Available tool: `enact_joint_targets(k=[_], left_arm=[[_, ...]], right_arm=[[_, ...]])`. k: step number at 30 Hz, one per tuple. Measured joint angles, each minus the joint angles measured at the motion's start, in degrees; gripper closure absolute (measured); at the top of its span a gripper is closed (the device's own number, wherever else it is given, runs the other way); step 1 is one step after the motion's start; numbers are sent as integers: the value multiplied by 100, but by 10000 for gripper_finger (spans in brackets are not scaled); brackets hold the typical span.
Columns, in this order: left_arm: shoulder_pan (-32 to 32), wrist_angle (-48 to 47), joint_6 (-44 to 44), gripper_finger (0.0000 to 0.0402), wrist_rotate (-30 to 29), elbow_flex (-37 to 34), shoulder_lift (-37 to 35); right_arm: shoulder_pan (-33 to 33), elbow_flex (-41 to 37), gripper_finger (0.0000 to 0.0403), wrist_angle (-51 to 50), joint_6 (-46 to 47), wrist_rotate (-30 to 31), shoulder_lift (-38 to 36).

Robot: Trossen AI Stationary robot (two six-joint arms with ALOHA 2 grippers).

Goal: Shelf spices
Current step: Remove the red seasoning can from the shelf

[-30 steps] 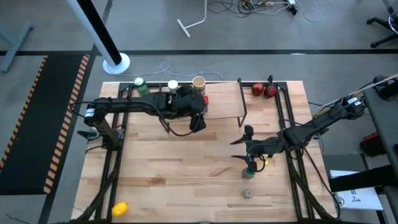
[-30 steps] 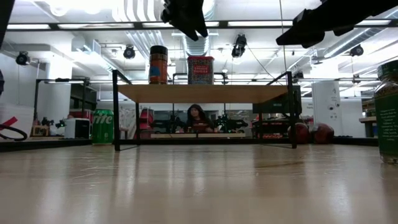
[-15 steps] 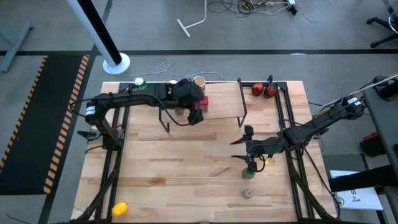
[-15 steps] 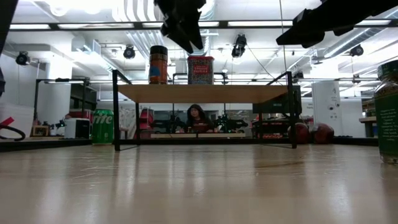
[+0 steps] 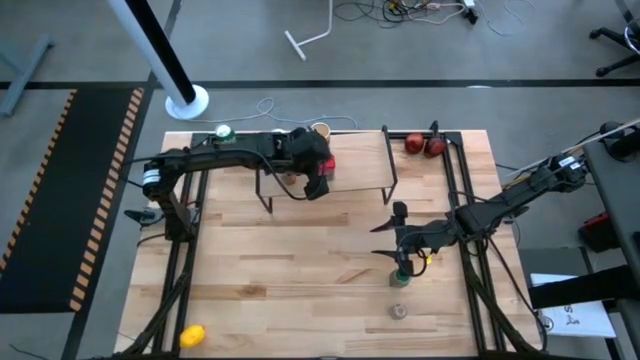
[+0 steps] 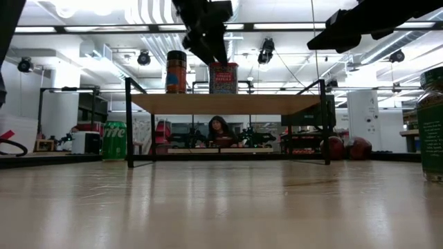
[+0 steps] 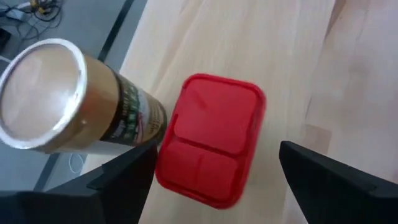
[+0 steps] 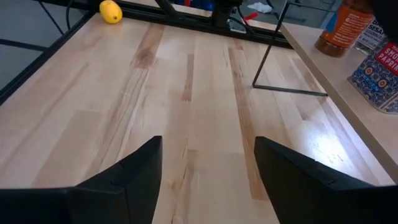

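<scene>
My left gripper point(image 7: 214, 180): over red square tin point(image 7: 211, 146) on shelf point(image 5: 355, 165), fingers apart | shifted rightward | right gripper point(image 8: 208, 171): spread, idle

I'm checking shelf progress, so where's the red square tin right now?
The red square tin sits on the shelf top beside the tan round-lidded tub, directly under the open left hand.

The left arm point(image 5: 240, 152) hides the left part of the shelf point(image 5: 355, 160) in the high view.

Overhead, table-level and two wrist views, all sharing the shelf point(image 5: 325, 165) with the red tin point(image 7: 210, 147).
</scene>
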Motion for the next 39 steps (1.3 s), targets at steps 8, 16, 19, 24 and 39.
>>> enact_joint_targets(k=[8,16,19,24,39], left_arm=[[6,-6,24,79,9,-9,238],[6,68,-131,94,5,-9,217],[6,25,-155,123,3,-10,217],[6,18,-344,196,-6,-9,215],[-90,-818,-582,202,3,587,204]], right_arm=[[0,0,187,0,2,-24,-2],[0,0,179,-2,11,-24,-2],[0,0,176,-3,49,-24,-2],[-2,0,182,-4,55,-24,-2],[-2,0,184,-9,48,-24,-2]])
